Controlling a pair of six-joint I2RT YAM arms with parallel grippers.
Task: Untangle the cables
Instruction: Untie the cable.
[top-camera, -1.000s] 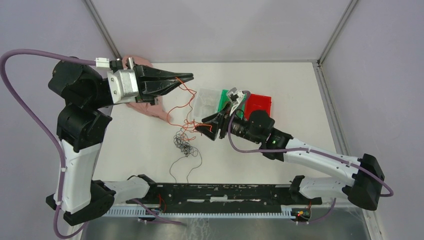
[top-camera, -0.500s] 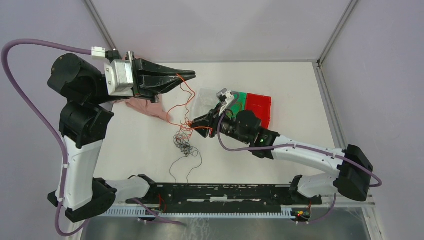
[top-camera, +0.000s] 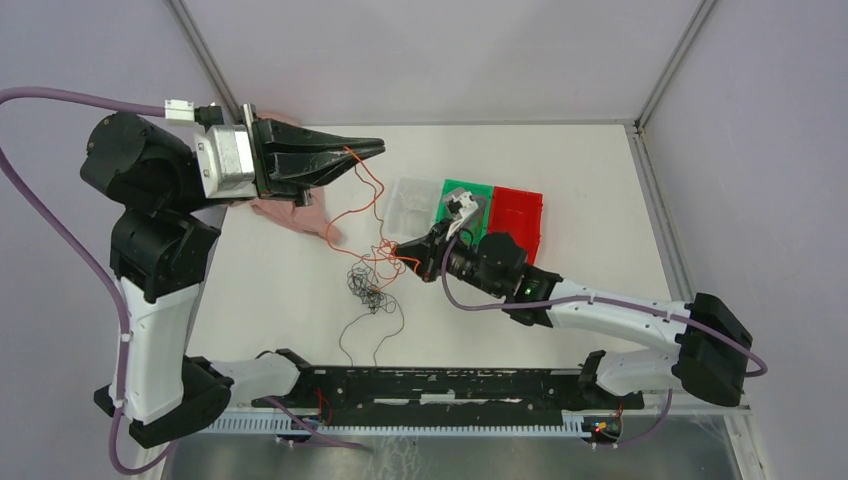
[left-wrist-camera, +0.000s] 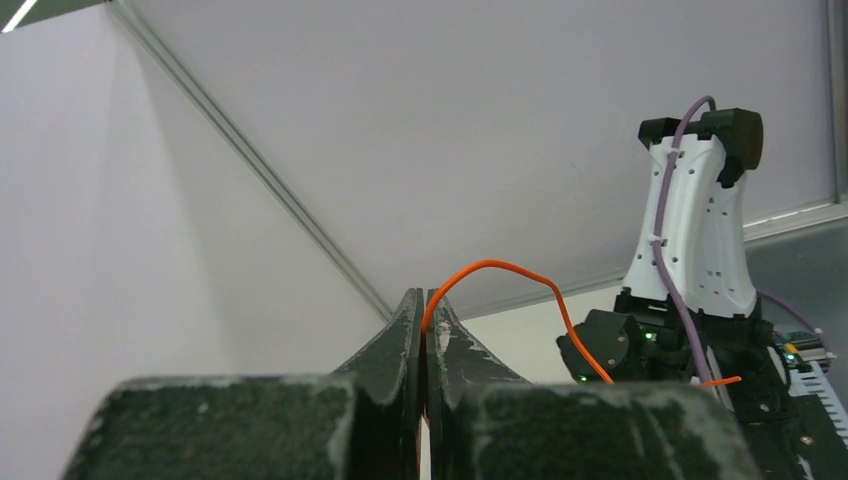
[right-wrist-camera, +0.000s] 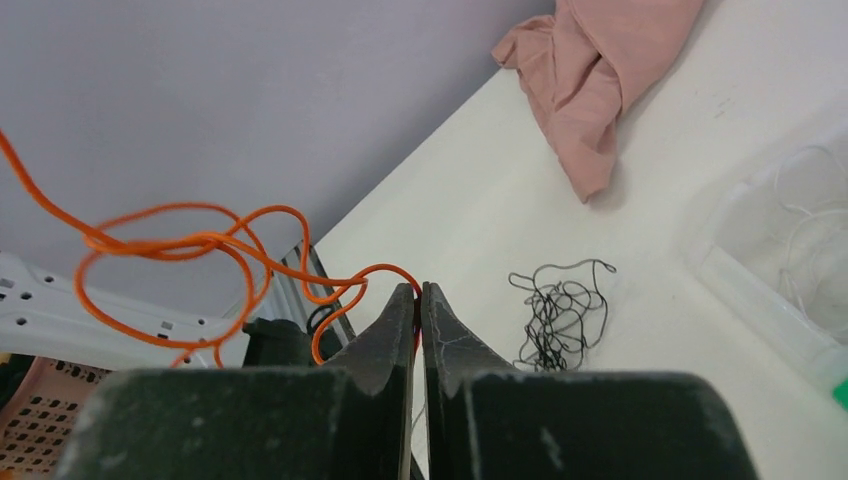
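The orange cable (left-wrist-camera: 490, 263) is thin and looped. Its long axis runs from upper left to frame centre, from the left gripper (top-camera: 378, 150) to the right gripper (top-camera: 402, 250); both jaws are clamped on it. The black cable (top-camera: 368, 288) lies wadded on the bench (top-camera: 280, 280).

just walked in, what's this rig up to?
Both arms are working the orange wire. The left gripper holds a stretch of it raised, jaws shut, and the right gripper is clamped on it lower down, near the clear bin. The wire hangs in loose loops between them. The black wire tangle lies on the table, held by neither.
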